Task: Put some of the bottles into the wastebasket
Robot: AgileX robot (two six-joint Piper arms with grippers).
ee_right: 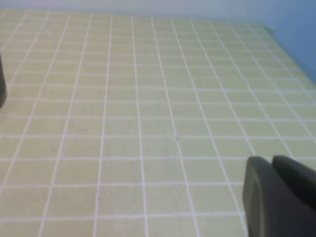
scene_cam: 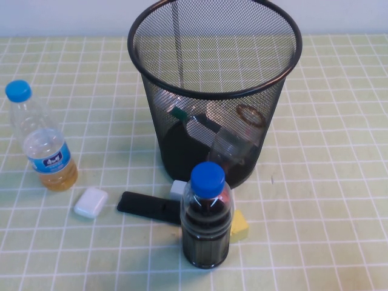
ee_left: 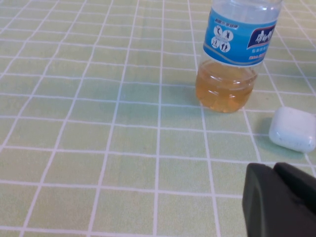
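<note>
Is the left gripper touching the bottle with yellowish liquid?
Apart. The left wrist view shows bare tablecloth between the left gripper and the bottle. Right gripper hovers elsewhere.

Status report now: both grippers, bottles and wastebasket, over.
Left gripper near yellowish bottle, right gripper over bare table, both carrying nothing. Two bottles already inside wastebasket. Dark bottle stands before it.

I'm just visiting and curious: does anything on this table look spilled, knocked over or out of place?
Nothing spilled. Two clear bottles lie tipped inside the wastebasket, as intended. The left gripper sits fairly low over the tablecloth, the right gripper higher.
</note>
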